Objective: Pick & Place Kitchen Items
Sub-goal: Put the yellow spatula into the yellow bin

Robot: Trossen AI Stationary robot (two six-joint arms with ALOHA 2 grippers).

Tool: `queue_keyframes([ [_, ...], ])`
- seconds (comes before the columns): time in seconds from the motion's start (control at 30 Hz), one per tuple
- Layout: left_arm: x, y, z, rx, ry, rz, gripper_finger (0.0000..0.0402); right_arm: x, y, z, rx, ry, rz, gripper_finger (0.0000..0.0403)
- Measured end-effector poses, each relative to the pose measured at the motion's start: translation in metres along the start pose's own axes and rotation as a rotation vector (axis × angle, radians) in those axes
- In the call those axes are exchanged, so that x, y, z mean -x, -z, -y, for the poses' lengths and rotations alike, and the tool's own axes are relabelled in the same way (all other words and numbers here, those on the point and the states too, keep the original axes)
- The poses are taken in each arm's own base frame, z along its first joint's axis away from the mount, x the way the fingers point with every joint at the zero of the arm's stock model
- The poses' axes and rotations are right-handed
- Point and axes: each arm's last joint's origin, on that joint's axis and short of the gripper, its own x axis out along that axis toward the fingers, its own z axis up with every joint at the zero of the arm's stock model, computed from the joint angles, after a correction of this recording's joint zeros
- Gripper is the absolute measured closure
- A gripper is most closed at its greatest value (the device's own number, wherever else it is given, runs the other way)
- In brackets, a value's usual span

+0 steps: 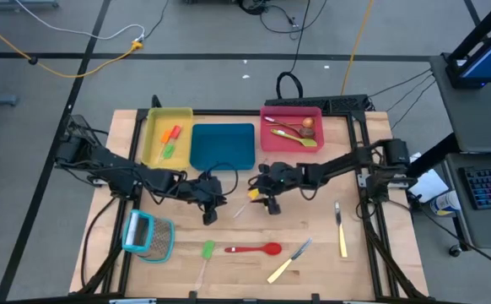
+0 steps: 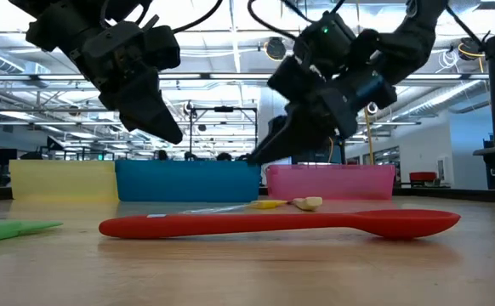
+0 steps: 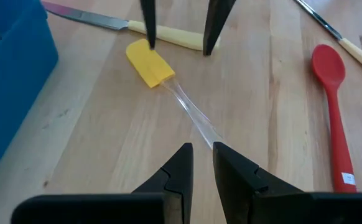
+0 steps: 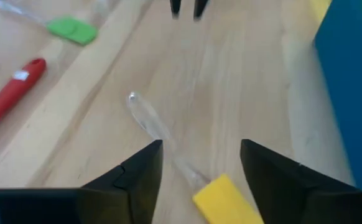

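Hovering both sets of fingers over the yellow spatula (image 3: 150,63) mid-counter (image 1: 313,211), just at 6 o'clock of the blue tray (image 1: 223,145). My right fingers (image 4: 199,163) stand wide apart, nothing held, straddling the yellow blade end. My left fingers (image 3: 201,165) are nearly together with a narrow gap, right at the tip of the clear handle (image 3: 193,112); I cannot tell if they touch it. Not lifted: the spatula lies flat on the wood.

Key relation: the spatula's long axis runs between the two grippers, blade toward the right arm, handle tip toward the left. In the high view it lies roughly along the 2-to-8 o'clock line. Right arm is nearer the blade, so I judge it the likelier picker; closing across the blade neck looks right.

Others: red spoon (image 1: 254,249) and green spatula (image 1: 207,249) at 6 o'clock, knives (image 1: 340,228) toward 4 o'clock, some items already in the yellow tray (image 1: 154,139) and red tray (image 1: 269,139).
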Motion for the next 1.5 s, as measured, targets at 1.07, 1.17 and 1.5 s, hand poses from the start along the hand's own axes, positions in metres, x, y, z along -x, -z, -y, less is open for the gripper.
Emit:
queue_keyframes([
  [1.07,0.0,0.0,0.001,-0.014,-0.001,0.002,0.0337,-0.017,0.048,0.023,0.025,0.059,-0.227,0.0324],
  [1.17,0.0,-0.001,0.001,-0.034,-0.026,0.024,0.0337,-0.017,0.046,0.024,0.042,0.064,-0.202,0.0326],
  [1.5,0.0,-0.006,0.002,-0.138,-0.03,0.08,0.0334,-0.02,0.04,0.022,0.071,0.076,-0.136,0.0306],
])
